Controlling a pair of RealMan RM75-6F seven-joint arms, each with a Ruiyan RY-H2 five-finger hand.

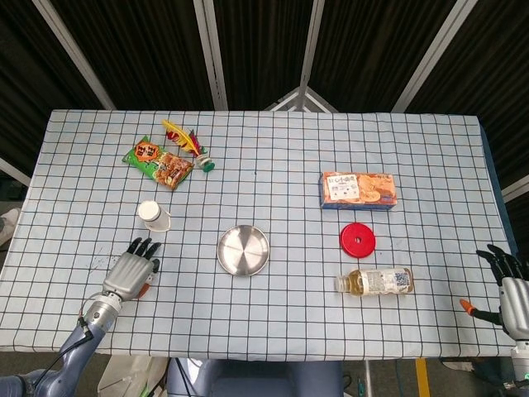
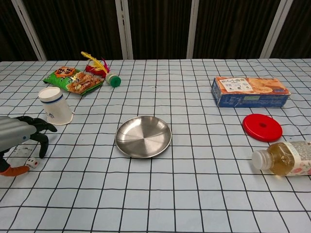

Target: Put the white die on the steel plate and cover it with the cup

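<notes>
The small white die (image 2: 32,163) lies on the cloth at the near left, seen only in the chest view. My left hand (image 2: 17,138) hovers right over it, fingers curled down around it and thumb beside it, holding nothing; in the head view this left hand (image 1: 131,270) hides the die. The white paper cup (image 1: 154,216) stands upside down on the table just beyond that hand, also in the chest view (image 2: 55,106). The steel plate (image 1: 243,250) sits empty near the table's middle (image 2: 143,136). My right hand (image 1: 511,285) hovers open at the far right edge.
A snack packet (image 1: 157,162) and a feathered shuttlecock (image 1: 188,142) lie at the back left. An orange-and-blue biscuit box (image 1: 358,190), a red lid (image 1: 358,239) and a bottle (image 1: 378,281) lying on its side occupy the right half.
</notes>
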